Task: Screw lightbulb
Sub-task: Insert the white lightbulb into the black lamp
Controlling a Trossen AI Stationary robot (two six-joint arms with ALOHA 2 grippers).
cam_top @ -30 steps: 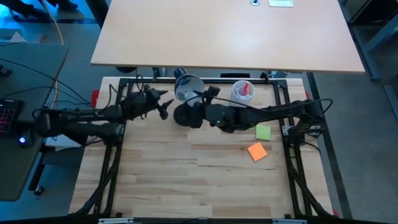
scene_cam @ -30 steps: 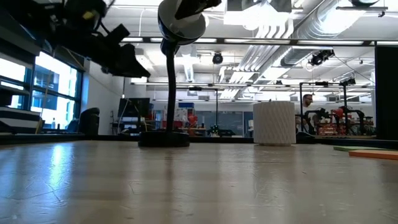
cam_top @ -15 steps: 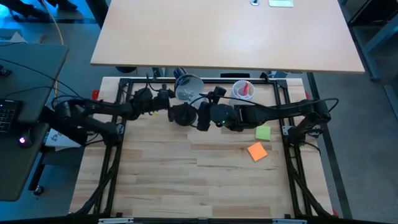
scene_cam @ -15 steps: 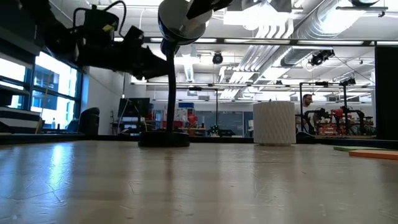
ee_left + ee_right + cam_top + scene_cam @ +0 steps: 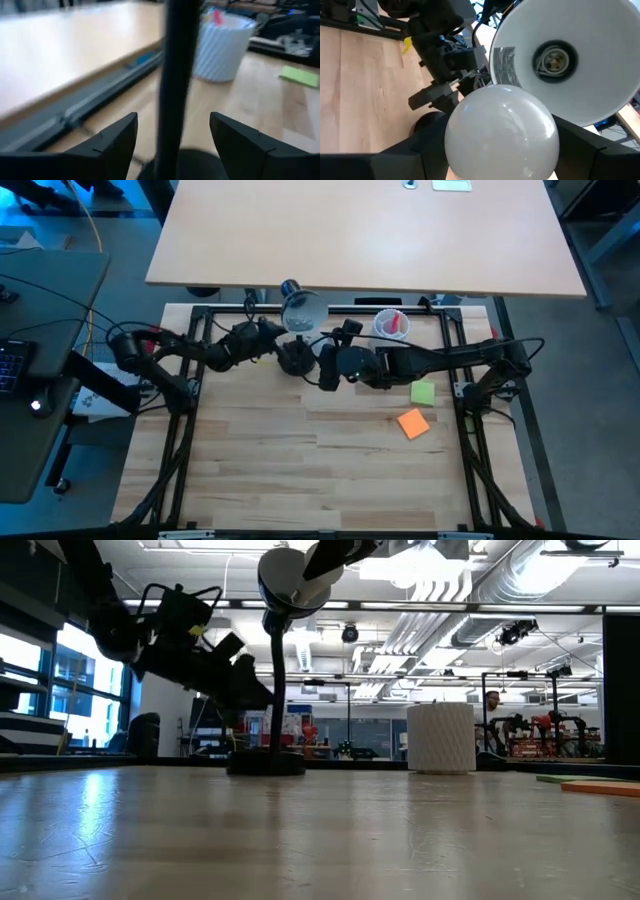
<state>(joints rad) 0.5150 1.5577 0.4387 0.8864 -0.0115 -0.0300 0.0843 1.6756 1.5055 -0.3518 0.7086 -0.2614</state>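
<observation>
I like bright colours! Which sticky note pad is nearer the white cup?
The green pad, beside the right arm; the orange pad lies farther from the white cup.

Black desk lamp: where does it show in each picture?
High view: lamp at the table's far edge, centre.
Low view: left of centre, shade at top.
Left wrist view: stem upright between the left gripper fingers.
Right wrist view: shade's white inside, behind the lightbulb in the right gripper.
Shared landmark: white ribbed cup, except right wrist view.

Overhead ceiling lights (image 5: 420,565) lit the room evenly, leaving a soft sheen on the table (image 5: 300,830). The lamp stem (image 5: 175,75) blurred close up; glare streaked the lightbulb (image 5: 502,132).
</observation>
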